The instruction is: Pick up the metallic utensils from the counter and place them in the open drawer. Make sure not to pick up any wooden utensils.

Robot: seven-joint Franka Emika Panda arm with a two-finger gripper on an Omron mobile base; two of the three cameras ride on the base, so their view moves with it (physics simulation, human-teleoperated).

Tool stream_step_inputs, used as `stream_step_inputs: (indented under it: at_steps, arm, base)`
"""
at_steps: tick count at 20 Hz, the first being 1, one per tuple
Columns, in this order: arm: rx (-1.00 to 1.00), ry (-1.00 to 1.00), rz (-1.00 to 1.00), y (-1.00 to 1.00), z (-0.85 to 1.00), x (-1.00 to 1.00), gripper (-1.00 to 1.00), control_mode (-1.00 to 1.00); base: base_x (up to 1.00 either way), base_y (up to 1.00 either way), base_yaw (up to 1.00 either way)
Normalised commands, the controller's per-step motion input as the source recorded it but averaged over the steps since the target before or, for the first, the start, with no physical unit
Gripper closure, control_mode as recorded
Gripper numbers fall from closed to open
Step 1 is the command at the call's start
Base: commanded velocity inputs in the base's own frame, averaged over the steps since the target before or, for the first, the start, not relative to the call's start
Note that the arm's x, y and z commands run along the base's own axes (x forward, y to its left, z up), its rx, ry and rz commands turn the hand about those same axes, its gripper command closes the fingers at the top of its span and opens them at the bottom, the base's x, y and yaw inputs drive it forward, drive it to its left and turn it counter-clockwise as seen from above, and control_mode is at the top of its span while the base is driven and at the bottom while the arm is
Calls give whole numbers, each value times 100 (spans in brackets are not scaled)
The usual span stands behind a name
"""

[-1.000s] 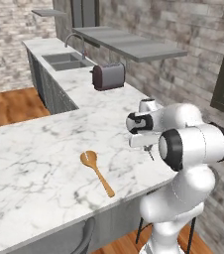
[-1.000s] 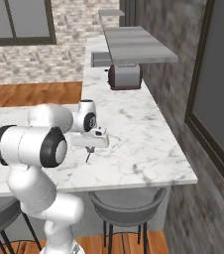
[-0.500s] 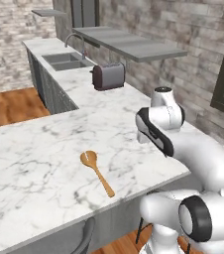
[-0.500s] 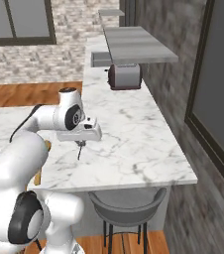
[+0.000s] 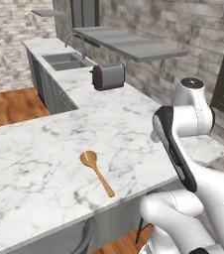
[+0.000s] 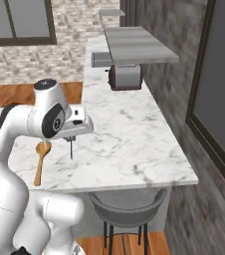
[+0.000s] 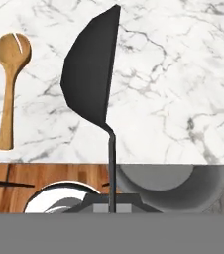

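My gripper (image 6: pixel 70 135) hangs over the near part of the white marble counter (image 6: pixel 134 144), shut on a thin dark metallic utensil (image 6: pixel 71 148) that points straight down. In the hand view this utensil (image 7: pixel 91 69) rises from my gripper (image 7: pixel 111 207) as a slim stem with a broad dark head. A tan wooden spoon (image 5: pixel 96 171) lies flat on the counter (image 5: pixel 29 149), just left of the gripper in the right base view (image 6: pixel 41 162) and at the upper left of the hand view (image 7: pixel 11 79). The open drawer is out of view.
A dark toaster (image 5: pixel 108 75) (image 6: pixel 125 76) stands farther along the counter, with a sink (image 5: pixel 64 60) beyond it and a grey shelf (image 5: pixel 129 44) above. A grey stool (image 6: pixel 127 206) (image 7: pixel 176 184) sits under the counter's near edge, over a wooden floor (image 7: pixel 44 176).
The arm has swung its elbow down and pulled the hand back toward the counter's near edge. The gripper stays shut on the utensil. The wooden spoon has not moved.
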Motion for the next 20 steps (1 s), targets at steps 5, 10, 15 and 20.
stream_step_inputs:
  at_steps: [5, 10, 15, 20]
  arm:
    - [0, -16, 11, 0, 97, -77, 100, -100]
    - [0, -23, 12, 0, 80, -91, 100, -100]
    - [0, -15, 9, 0, 46, -54, 100, 100]
    - [0, 0, 0, 0, 0, 0, 100, 100]
  base:
    - [0, 0, 0]
    - [0, 0, 0]
    - [-30, 2, 7]
    - [-93, 39, 19]
